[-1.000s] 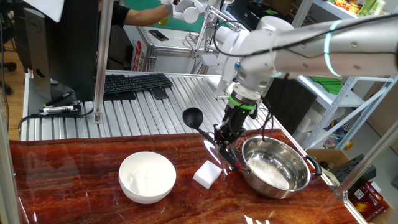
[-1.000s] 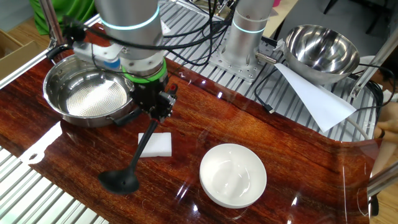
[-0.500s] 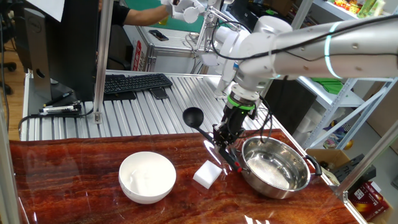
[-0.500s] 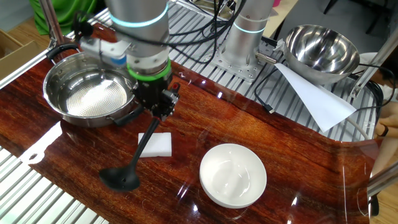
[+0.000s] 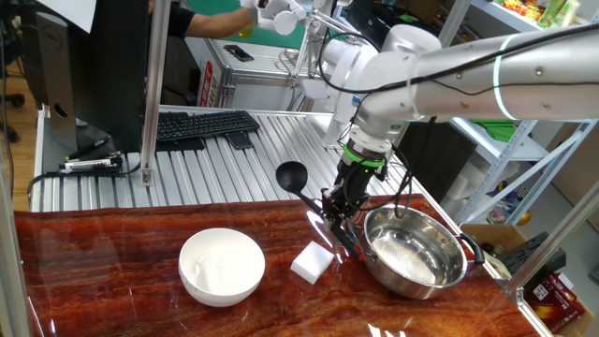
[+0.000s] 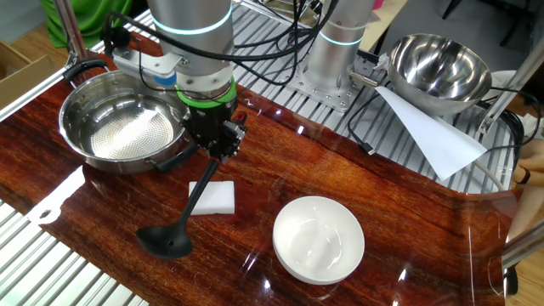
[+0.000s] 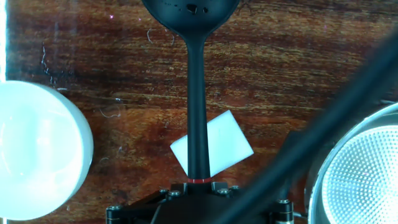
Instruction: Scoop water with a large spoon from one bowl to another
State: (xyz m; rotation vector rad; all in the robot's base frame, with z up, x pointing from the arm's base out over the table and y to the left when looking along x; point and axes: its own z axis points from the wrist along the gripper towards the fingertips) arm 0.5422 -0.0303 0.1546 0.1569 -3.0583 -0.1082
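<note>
end effector (image 6: 223,144) clamped on ladle (image 6: 185,218) handle end, cup off the table. next: swing cup over steel bowl (image 6: 115,123), dip; white bowl (image 6: 319,239) after.

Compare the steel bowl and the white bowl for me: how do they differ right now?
The steel bowl is shiny metal, wider, with black side handles; the white bowl is plain, smaller and handleless. The steel bowl sits beside the gripper; the white bowl sits apart, past the white block. Both stand upright.
</note>
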